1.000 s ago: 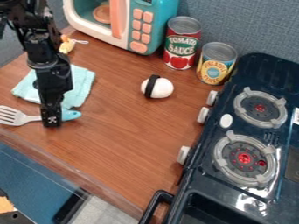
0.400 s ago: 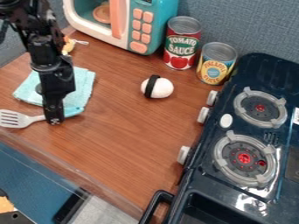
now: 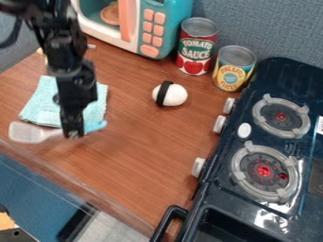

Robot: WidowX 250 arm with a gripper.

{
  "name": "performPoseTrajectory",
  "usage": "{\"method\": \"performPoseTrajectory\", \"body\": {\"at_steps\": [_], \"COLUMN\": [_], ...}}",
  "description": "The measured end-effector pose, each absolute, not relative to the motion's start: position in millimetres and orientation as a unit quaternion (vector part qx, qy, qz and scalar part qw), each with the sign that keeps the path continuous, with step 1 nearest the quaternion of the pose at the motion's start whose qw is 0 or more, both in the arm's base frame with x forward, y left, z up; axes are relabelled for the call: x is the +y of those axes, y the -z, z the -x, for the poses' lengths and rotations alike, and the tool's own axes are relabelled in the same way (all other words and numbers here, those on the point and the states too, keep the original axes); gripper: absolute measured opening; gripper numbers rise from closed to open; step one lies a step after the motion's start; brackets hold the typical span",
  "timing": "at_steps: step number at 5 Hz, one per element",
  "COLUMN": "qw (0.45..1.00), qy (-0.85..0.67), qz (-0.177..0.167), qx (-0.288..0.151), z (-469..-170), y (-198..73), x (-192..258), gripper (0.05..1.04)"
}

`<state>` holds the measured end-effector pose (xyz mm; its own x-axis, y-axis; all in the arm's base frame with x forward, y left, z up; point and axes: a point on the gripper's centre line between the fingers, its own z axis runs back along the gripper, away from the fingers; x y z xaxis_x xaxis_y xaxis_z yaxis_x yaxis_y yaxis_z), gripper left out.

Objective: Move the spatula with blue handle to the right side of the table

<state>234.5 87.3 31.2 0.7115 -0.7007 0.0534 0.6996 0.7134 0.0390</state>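
One spatula (image 3: 30,133) is held by one gripper (image 3: 72,134); two cans (image 3: 196,49), two burners (image 3: 264,171) are counted. Blade is pointed view-left, long axis nearly crosswise.

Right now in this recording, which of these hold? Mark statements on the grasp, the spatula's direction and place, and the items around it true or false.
1. The end effector holds the spatula. True.
2. The banded white object is between the cloth and the stove. True.
3. The spatula's blade points toward the stove. False; it points away, to the picture's left.
4. The red can is on the stove. False; it stands on the table.
5. The spatula is at the table's right side. False; it is at the left, by the cloth.
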Motion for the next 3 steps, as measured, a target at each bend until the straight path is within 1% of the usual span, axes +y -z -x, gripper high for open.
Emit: {"method": "performPoseTrajectory", "body": {"at_steps": [1,2,3], "qw": [0.929,0.941,0.958], "qy": [0.367,0.335,0.275], "qz": [-0.003,0.009,0.022], "qx": [-0.046,-0.051,-0.079], "z": [-236.2,-239.8,-251.4], "y": [-54.2,-62.9,-64.1], "x": [75.2,64.1,45.4], "gripper": [0.293,0.293,0.293]}}
